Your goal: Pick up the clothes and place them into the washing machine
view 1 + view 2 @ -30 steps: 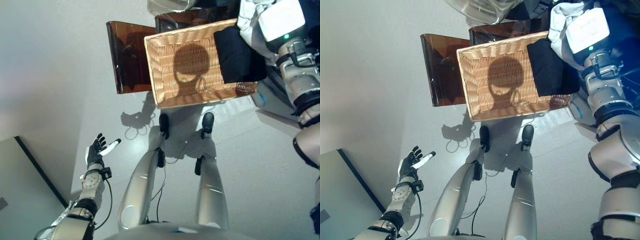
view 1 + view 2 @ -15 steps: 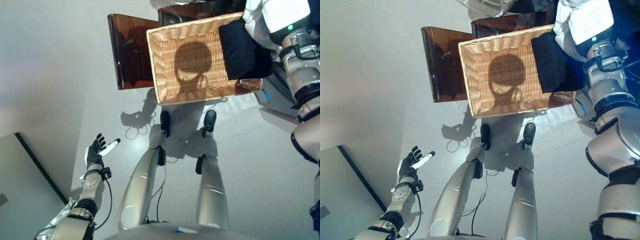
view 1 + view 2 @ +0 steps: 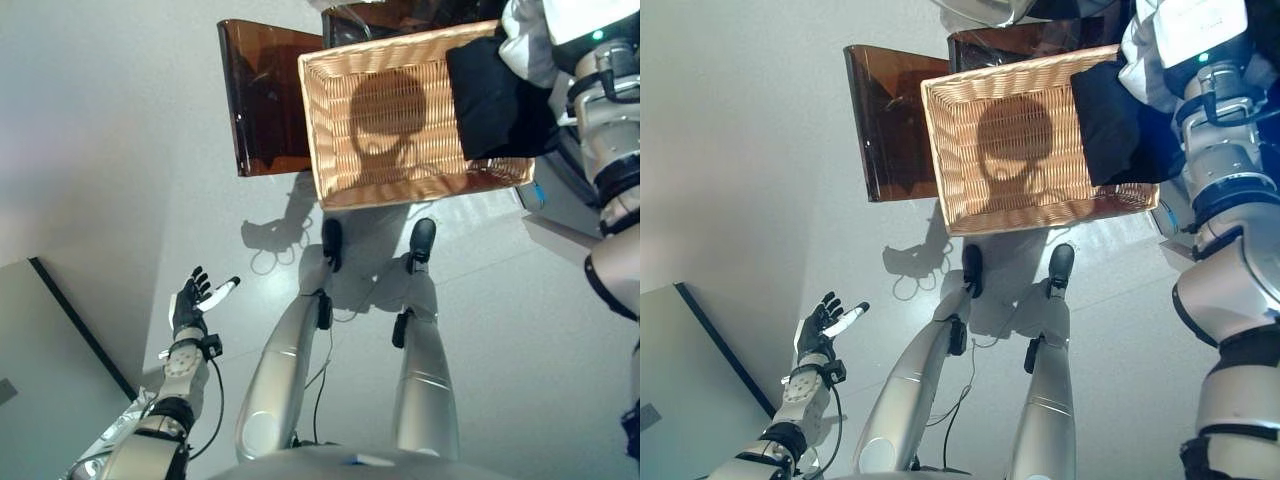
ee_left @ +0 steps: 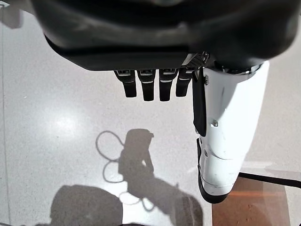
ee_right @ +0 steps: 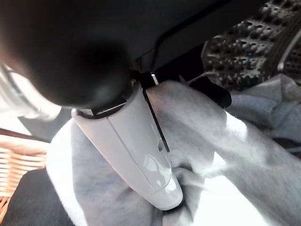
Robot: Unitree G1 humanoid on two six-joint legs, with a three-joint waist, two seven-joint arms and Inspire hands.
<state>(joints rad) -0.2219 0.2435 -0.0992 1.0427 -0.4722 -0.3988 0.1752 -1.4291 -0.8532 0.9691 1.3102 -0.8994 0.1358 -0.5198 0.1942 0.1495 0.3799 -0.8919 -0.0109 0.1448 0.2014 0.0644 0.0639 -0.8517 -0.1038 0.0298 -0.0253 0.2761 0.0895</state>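
A shallow wicker basket (image 3: pixel 335 150) rests on a low dark brown box (image 3: pixel 262 100). A black garment (image 3: pixel 497 100) lies at its right end. My right hand (image 5: pixel 141 146) is beyond the basket's right end at the washing machine. Its white-covered thumb presses into a light grey garment (image 5: pixel 211 155), which also shows by the wrist in the left eye view (image 3: pixel 525 45). The perforated drum (image 5: pixel 249 42) lies just past the cloth. My left hand (image 3: pixel 190 300) hangs open and empty low at my left side, over the floor (image 4: pixel 56 141).
The machine's round glass door (image 3: pixel 980 8) shows at the top edge above the basket. A grey panel with a dark edge (image 3: pixel 40 380) lies at the lower left. Pale floor (image 3: pixel 520 330) spreads between the box and me.
The whole picture has shifted a little. My right arm has reached slightly farther toward the machine with the grey garment. The left hand has not moved.
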